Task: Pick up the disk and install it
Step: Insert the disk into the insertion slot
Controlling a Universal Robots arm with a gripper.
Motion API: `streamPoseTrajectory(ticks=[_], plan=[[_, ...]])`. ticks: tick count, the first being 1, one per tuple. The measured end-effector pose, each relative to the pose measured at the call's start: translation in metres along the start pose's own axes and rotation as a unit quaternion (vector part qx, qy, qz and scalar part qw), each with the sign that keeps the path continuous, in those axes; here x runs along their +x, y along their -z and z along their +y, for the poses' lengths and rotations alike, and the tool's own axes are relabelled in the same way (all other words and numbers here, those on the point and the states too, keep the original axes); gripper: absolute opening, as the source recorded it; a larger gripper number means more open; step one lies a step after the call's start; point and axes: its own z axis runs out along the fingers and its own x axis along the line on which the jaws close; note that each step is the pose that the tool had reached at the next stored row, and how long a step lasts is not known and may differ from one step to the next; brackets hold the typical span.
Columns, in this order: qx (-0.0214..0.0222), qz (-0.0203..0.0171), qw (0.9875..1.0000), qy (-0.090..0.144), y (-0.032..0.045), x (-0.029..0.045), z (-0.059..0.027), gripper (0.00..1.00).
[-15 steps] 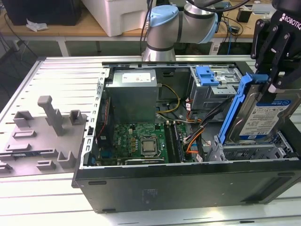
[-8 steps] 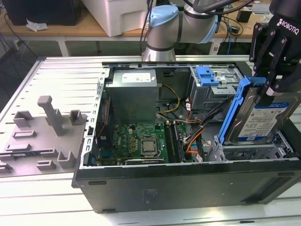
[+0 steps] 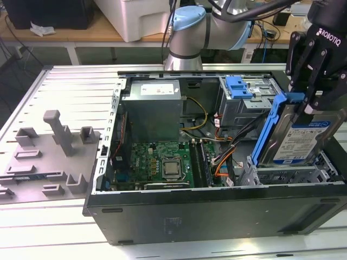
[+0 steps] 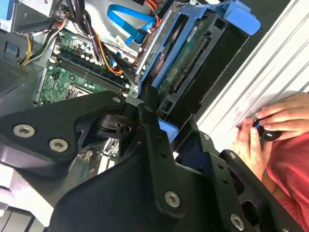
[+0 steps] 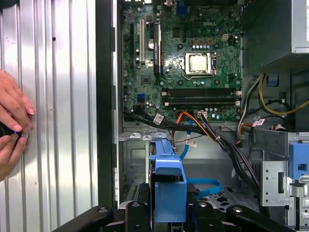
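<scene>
**Disk held tilted over its bay**

On the exterior view's left, grey blocks [image 3: 54,135] sat on the ribbed desk [image 3: 76,81], well apart from the work. In the middle lay the open computer case [image 3: 217,211], with a circuit board [image 3: 157,162] and a grey metal box [image 3: 150,111] inside. Cables [image 3: 225,154] ran from the board toward the bay [image 3: 282,174] on the exterior view's right. There the end effector [image 3: 310,100] was clenched on the blue top edge of the disk [image 3: 298,138], which stood tilted with its lower end at the bay. Seating the disk looked to be the step in hand. Doing it well would mean keeping the blue frame square to the bay's walls, easing it in without force, and staying clear of the cables. In the first wrist view a person's hands [image 5: 12,125] rested on the desk beside the case.
</scene>
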Motion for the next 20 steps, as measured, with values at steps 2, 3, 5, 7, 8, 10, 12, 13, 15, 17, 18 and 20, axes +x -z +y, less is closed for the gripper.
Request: streamPoseTrajectory(ticks=[2,3,5,7,8,10,12,13,15,17,18,20], plan=[[0.0000,0.0000,1.0000,0.000,-0.0008,0.0000,0.0000,0.36],[0.0000,0.0000,1.0000,0.000,-0.0013,-0.0001,0.0000,0.36],[0.0000,0.0000,1.0000,0.000,-0.0023,-0.0001,0.0000,0.36],[0.0000,0.0000,1.0000,0.000,-0.0032,-0.0002,0.0000,0.36],[0.0000,0.0000,1.0000,0.000,-0.0035,-0.0002,0.0000,0.36],[0.0000,0.0000,1.0000,0.000,-0.0039,-0.0002,0.0000,0.36],[0.0000,0.0000,1.0000,0.000,-0.0039,-0.0002,0.0000,0.36],[0.0000,0.0000,1.0000,0.000,-0.0040,-0.0002,0.0000,0.36],[0.0000,0.0000,1.0000,0.000,-0.0040,-0.0002,0.0000,0.36],[0.0000,0.0000,1.0000,0.000,-0.0041,-0.0002,0.0000,0.36],[0.0000,0.0000,1.0000,0.000,-0.0041,-0.0002,0.0000,0.36],[0.0000,0.0000,1.0000,0.000,-0.0041,-0.0002,0.0000,0.36]])
